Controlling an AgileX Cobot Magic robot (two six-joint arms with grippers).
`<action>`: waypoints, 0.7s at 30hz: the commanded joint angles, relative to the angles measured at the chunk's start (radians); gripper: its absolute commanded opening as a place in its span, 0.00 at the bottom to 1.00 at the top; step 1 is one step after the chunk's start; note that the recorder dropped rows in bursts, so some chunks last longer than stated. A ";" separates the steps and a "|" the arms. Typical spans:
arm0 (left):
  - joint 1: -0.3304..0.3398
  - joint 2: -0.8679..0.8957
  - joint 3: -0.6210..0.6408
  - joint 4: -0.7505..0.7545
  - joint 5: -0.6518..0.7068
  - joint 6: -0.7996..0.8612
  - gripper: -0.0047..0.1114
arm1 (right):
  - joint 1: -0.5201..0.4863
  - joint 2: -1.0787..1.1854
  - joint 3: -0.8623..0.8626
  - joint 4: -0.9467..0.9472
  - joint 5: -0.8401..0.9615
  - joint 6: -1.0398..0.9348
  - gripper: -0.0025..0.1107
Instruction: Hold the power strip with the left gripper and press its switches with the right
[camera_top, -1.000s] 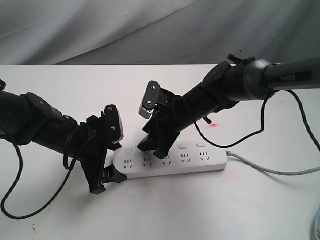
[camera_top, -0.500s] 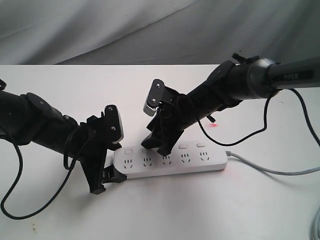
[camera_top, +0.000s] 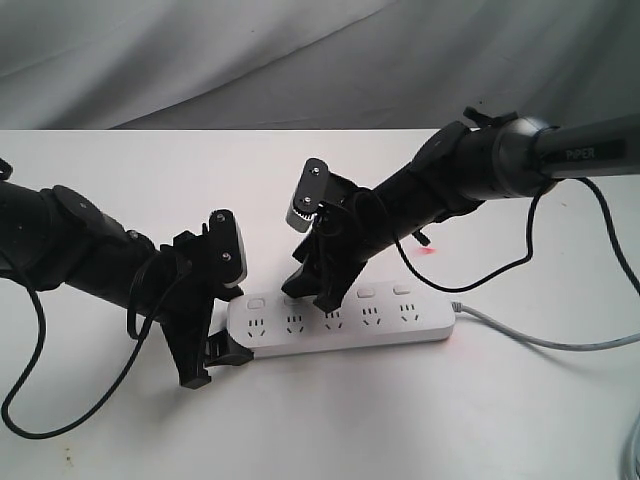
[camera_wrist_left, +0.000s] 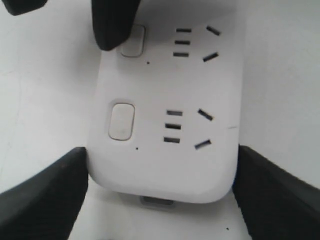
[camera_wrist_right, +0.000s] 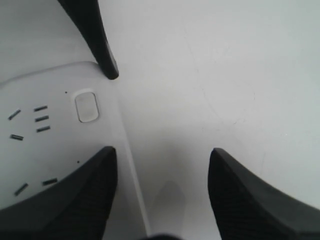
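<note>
The white power strip (camera_top: 345, 322) lies flat on the white table. My left gripper (camera_top: 215, 358) is shut on its rounded left end; in the left wrist view both black fingers (camera_wrist_left: 45, 192) press the strip's (camera_wrist_left: 165, 150) sides. My right gripper (camera_top: 308, 296) is open and hangs over the second switch from that end. One of its fingertips (camera_wrist_left: 112, 27) sits just beside that switch (camera_wrist_left: 134, 42). The end switch (camera_wrist_left: 121, 121) is uncovered. In the right wrist view one finger (camera_wrist_right: 75, 195) is over the strip (camera_wrist_right: 45, 145), the other over bare table, with the end switch (camera_wrist_right: 86, 107) ahead.
The grey cord (camera_top: 545, 342) runs off the strip's right end toward the table's right edge. A loose black cable (camera_top: 60, 400) loops from the left arm over the front left. A grey cloth backdrop (camera_top: 300, 60) hangs behind the table.
The right gripper has shifted a little right over the strip during the last second. The left gripper and the strip have not moved.
</note>
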 joint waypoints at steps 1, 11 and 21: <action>0.001 0.001 -0.006 0.003 -0.011 -0.002 0.52 | 0.008 0.034 0.011 -0.080 0.004 -0.011 0.48; 0.001 0.001 -0.006 0.003 -0.011 -0.002 0.52 | 0.019 0.053 0.040 -0.088 0.007 -0.015 0.48; 0.001 0.001 -0.006 0.003 -0.011 -0.002 0.52 | 0.019 -0.027 0.040 -0.050 -0.001 -0.015 0.48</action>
